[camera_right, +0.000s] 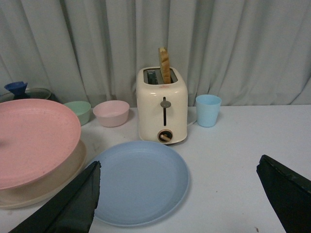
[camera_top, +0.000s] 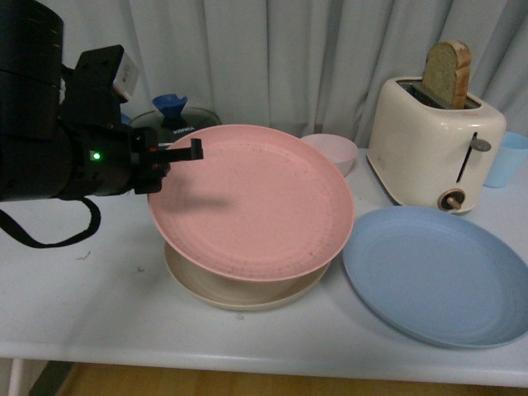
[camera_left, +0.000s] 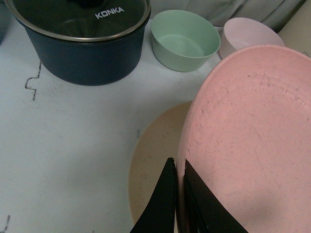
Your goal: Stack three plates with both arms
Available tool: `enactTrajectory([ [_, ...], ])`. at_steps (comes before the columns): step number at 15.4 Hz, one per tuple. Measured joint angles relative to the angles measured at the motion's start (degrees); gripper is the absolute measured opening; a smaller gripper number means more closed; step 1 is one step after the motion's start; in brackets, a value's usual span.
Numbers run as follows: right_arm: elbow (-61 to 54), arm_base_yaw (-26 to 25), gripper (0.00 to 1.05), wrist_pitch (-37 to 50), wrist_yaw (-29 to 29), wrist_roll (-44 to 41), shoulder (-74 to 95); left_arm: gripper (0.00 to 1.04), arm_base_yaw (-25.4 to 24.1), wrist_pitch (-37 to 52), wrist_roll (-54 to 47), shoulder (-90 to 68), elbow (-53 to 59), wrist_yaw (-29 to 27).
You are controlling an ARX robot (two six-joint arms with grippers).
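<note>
left tool [camera_left: 179, 162] pinching pink plate [camera_top: 252, 198] rim, beige plate [camera_top: 247, 293] mostly hidden beneath

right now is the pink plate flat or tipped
Tipped. The left gripper pinches the rim of the pink plate, holding that side up; its lower side is still above the beige plate.

Beige plate [camera_top: 235, 294] mostly hidden under pink plate [camera_top: 252, 198]; blue plate [camera_top: 437, 276] cut by picture edge

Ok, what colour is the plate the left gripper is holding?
Pink. The pink plate shows best in the front view.
</note>
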State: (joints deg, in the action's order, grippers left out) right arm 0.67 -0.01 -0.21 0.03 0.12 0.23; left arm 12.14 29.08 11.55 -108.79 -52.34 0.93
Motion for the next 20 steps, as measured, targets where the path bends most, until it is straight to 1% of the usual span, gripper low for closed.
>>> enactTrajectory([
  [3,0.0,0.0,0.98,0.0,0.0,0.0,0.0,0.03,0.4,0.7,1.4,-2.3,-1.0,-1.0],
  [7,0.0,0.0,0.98,0.0,0.0,0.0,0.0,0.03,0.4,2.1,7.3,-10.1,-2.8,-3.1],
  [12,0.0,0.0,0.98,0.0,0.0,0.0,0.0,0.03,2.1,3.3,8.2,-11.0,-2.8,-3.5],
  [16,0.0,0.0,0.98,0.0,0.0,0.0,0.0,0.03,1.8,4.6,9.2,-12.9,-2.8,-6.1],
  [18,0.0,0.0,0.98,0.0,0.0,0.0,0.0,0.03,1.5,4.3,9.3,-13.4,-2.9,-6.1],
  [19,0.0,0.0,0.98,0.0,0.0,0.0,0.0,0.1,1.5,4.0,9.8,-13.7,-2.9,-5.5],
  [20,0.0,0.0,0.98,0.0,0.0,0.0,0.0,0.22,1.5,4.3,10.7,-13.9,-2.9,-4.6],
])
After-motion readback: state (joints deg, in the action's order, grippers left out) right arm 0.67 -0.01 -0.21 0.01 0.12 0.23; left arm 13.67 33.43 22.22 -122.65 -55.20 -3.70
